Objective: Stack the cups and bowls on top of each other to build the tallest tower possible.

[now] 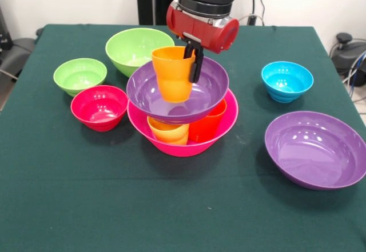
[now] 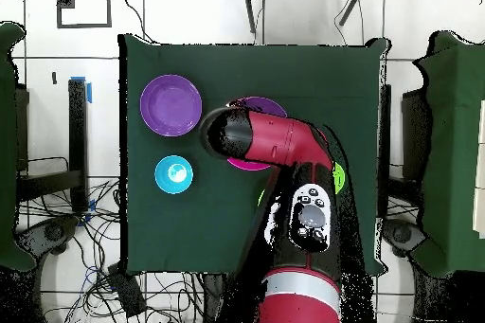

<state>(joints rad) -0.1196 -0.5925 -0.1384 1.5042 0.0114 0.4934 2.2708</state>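
At table centre, glossy orange plastic cup (image 1: pixel 172 72) pinched at its rim by black gripper (image 1: pixel 193 58) fingers, inside wide purple bowl (image 1: pixel 209 95) atop cups in hot-pink bowl (image 1: pixel 183 144), front view only; overhead, red arm (image 2: pixel 275 141) hides tower, second purple bowl (image 2: pixel 170 105) and blue bowl (image 2: pixel 174 174) clear.

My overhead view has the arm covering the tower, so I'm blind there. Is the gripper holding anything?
Observer: Yes. In the front view the gripper is shut on the rim of the orange cup, over the upper purple bowl.
Operator: What does that bowl sit on?
Observer: On two cups, the yellow-orange cup and the red-orange cup, both standing inside the hot-pink bowl.
Operator: Where is the red bowl?
Observer: On the table right beside the hot-pink bowl, upright and empty.
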